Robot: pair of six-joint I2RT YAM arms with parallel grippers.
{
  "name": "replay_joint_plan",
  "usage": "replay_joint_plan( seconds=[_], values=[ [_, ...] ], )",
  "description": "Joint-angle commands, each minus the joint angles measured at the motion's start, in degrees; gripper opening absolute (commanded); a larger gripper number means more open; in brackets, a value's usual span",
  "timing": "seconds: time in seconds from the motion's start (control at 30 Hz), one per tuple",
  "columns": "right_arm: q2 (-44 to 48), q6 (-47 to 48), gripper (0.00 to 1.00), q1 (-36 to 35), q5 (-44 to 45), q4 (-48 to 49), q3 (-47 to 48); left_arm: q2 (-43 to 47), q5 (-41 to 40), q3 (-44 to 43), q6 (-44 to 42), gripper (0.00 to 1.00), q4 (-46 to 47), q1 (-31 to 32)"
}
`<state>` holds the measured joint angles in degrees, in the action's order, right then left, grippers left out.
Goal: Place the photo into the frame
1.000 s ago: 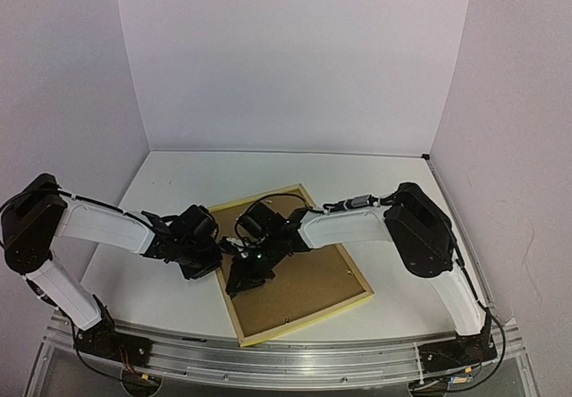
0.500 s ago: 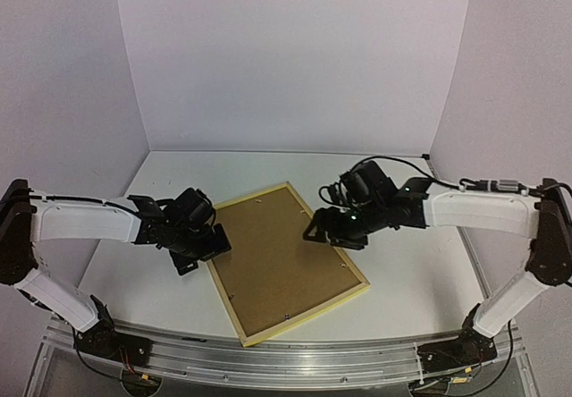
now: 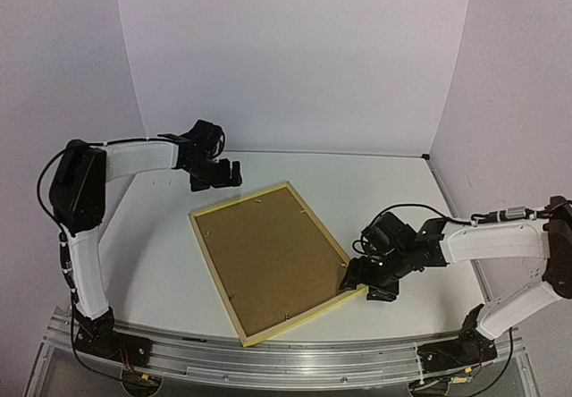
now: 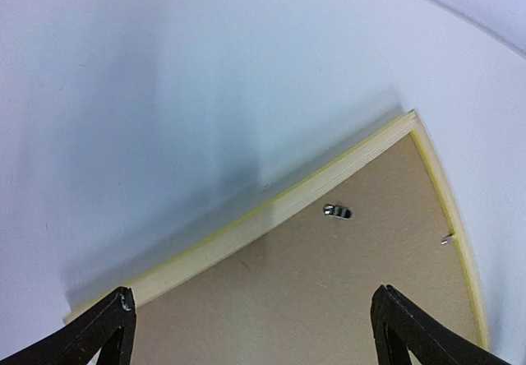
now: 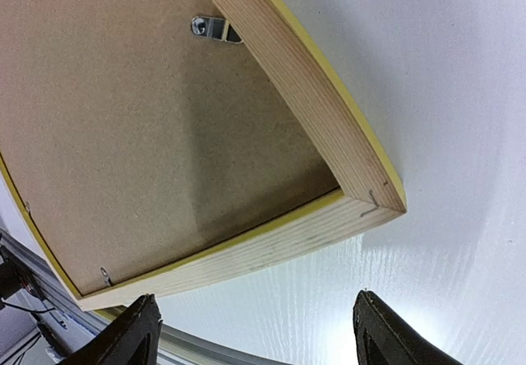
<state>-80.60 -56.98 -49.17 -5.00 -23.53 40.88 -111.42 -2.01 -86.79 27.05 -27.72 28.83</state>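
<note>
The frame (image 3: 239,324) lies back up on the white table, its pale wood and thin yellow border round a brown backing board (image 3: 268,258). The photo is hidden. My left gripper (image 3: 223,177) hovers open just beyond the frame's far left corner. In the left wrist view the left gripper (image 4: 255,320) has its fingers spread over the backing board (image 4: 329,299) near the frame's far edge (image 4: 271,214). My right gripper (image 3: 357,282) stands open at the near right corner. In the right wrist view the right gripper (image 5: 256,307) is over bare table, just short of the frame's corner (image 5: 362,200), gripping nothing.
Small metal clips (image 5: 209,28) (image 4: 337,211) hold the backing board in the frame. An aluminium rail (image 3: 268,358) runs along the near table edge. White walls close the back and both sides. Bare table (image 3: 393,191) lies around the frame.
Both grippers have opened and left the middle of the frame's left side. The left went to the far left corner, the right to the near right corner. The frame's far left corner shifted slightly left.
</note>
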Motion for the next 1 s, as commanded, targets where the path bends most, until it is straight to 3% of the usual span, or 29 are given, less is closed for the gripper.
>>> replay_joint_plan(
  seconds=[0.0,0.1,0.27,0.43,0.63,0.97],
  values=[
    [-4.4,-4.4,0.76,-0.2,-0.6,4.7,0.9,-10.7,8.6,-10.7,-19.4,1.0,-2.1,-2.3],
    [-7.1,-5.6,0.75,-0.2,0.3,5.7,1.9,-16.3,11.9,-15.2,-24.2,0.98,-2.8,-2.9],
    [-10.4,-8.3,0.71,0.2,3.7,5.9,3.5,-22.0,18.4,-19.1,-29.8,0.85,-6.5,-2.9],
    [-12.9,-9.9,0.63,3.2,4.6,5.9,5.6,-21.0,18.2,-14.3,-30.3,0.62,-4.7,-2.9],
    [-18.5,-4.4,0.54,10.6,1.8,5.5,10.9,-15.1,16.4,-2.5,-26.2,0.32,-0.5,-2.9],
    [-34.3,11.8,0.49,22.7,-3.5,2.3,29.5,2.9,9.3,24.3,-6.6,0.02,5.8,-1.3]
  ],
)
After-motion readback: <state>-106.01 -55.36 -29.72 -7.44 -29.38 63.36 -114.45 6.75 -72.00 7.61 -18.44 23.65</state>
